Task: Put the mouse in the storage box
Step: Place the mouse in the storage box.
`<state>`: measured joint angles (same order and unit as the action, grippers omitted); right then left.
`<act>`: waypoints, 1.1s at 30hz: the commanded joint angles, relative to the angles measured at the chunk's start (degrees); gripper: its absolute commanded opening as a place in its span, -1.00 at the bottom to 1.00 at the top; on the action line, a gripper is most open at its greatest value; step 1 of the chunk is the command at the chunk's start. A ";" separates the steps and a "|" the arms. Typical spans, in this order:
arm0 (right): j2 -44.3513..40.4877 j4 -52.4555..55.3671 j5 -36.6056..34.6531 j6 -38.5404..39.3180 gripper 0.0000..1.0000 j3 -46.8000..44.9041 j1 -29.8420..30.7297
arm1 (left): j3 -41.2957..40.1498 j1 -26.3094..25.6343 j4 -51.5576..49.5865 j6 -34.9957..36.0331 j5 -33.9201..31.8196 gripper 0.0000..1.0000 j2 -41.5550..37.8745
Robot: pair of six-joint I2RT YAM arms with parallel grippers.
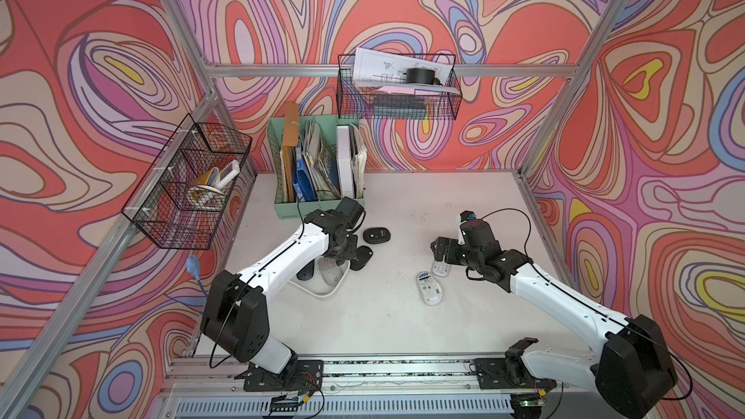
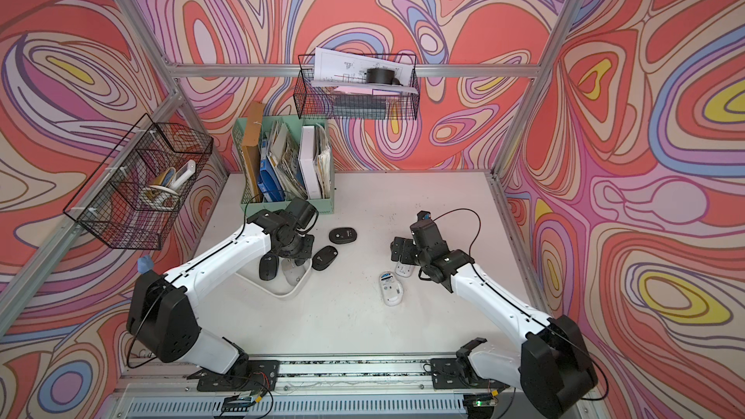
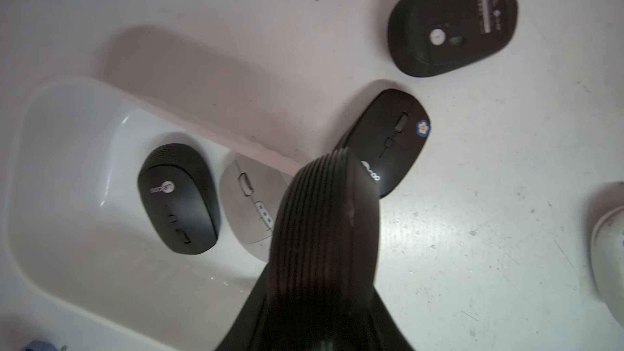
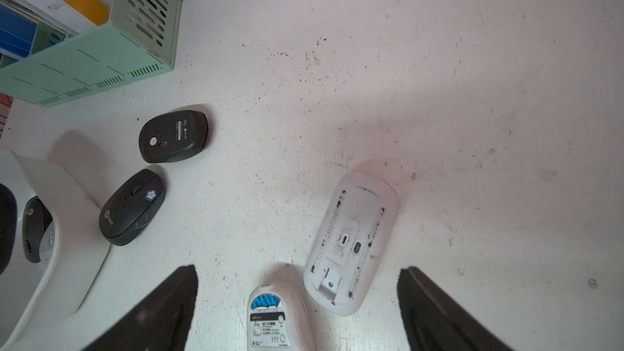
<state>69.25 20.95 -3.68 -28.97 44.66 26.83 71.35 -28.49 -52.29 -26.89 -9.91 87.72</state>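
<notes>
The white storage box (image 3: 67, 170) holds a black mouse (image 3: 177, 197) and a grey mouse (image 3: 250, 197). My left gripper (image 3: 332, 167) is holding a black mouse, hovering at the box's rim next to a black mouse with a flower sticker (image 3: 388, 136) that lies on the table just outside. Another black mouse (image 1: 377, 234) lies belly up beyond it. My right gripper (image 4: 299, 269) is open above two white mice lying belly up, one labelled (image 4: 277, 319) and one plain (image 4: 351, 244). Neither white mouse touches its fingers (image 4: 169, 298).
A mint-green file organiser (image 1: 318, 163) full of papers stands at the back left of the table. Black wire baskets hang on the left wall (image 1: 185, 183) and the back wall (image 1: 397, 88). Bare tabletop (image 1: 403, 203) lies between the arms.
</notes>
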 commanded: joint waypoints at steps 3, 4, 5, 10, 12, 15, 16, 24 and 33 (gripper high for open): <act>0.43 -1.26 -0.54 0.76 0.89 0.09 0.42 | -1.61 3.73 -5.15 -4.59 -7.70 -0.83 -2.03; 0.44 -1.26 -0.54 0.76 0.89 0.16 0.42 | -1.88 4.58 -5.63 -5.37 -8.33 -0.83 -2.21; 0.49 -1.26 -0.45 0.76 0.89 0.16 0.42 | -2.24 6.10 -5.71 -5.79 -8.01 -0.82 -2.30; 0.70 -1.26 -0.18 0.84 0.89 0.42 0.42 | -2.76 12.58 -8.21 -9.00 -12.24 -0.85 -0.76; 0.71 -1.26 -0.18 0.89 0.89 0.36 0.42 | -2.09 13.95 -9.53 -9.79 -15.32 -0.86 1.04; 0.86 -1.44 -0.04 0.91 0.89 0.37 0.43 | -0.93 15.03 -10.94 -10.61 -18.90 -0.87 3.79; 0.86 -1.44 0.03 0.85 0.89 0.38 0.44 | -0.46 15.21 -11.35 -11.04 -19.84 -0.87 4.61; 0.97 -1.26 0.17 0.98 0.89 0.76 0.42 | 3.12 15.54 -11.97 -13.48 -25.62 -0.89 13.29; 0.45 -1.45 0.04 0.85 0.89 -0.10 0.42 | 3.02 15.57 -9.09 -14.33 -26.64 -0.79 20.04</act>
<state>69.97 20.14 -3.60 -28.56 44.66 26.83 74.22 -13.39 -61.54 -39.86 -34.74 106.30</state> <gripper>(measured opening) 0.947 0.335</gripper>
